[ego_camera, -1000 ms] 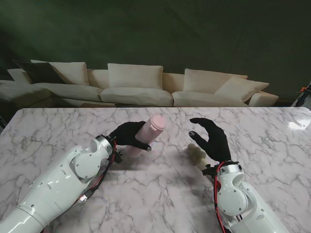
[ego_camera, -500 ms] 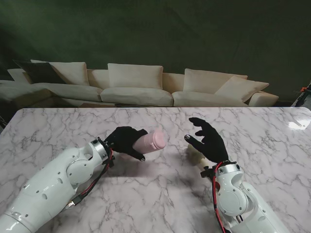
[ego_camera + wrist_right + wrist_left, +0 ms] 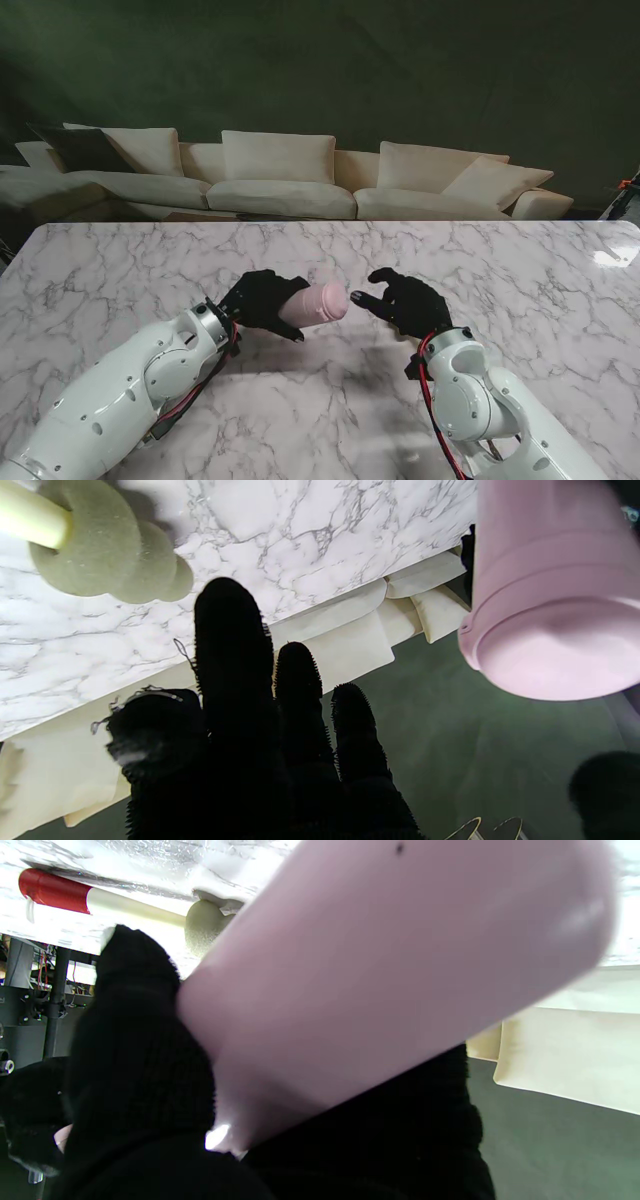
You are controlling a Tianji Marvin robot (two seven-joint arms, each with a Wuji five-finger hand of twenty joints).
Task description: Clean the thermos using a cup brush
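L hand [image 3: 262,298] wrapped round pink thermos [image 3: 315,302], held tilted, off table [image 3: 540,270] near mid, lidded end toward R hand [image 3: 405,303]. R hand spread, holding nothing, fingertips near lid. Brush [image 3: 102,562] lies on marble under R hand, ungrasped. Risk: R fingers knock thermos loose from grip; lid looks on.

White marble table [image 3: 560,290], green sponge-headed cup brush [image 3: 107,567] flat on it.
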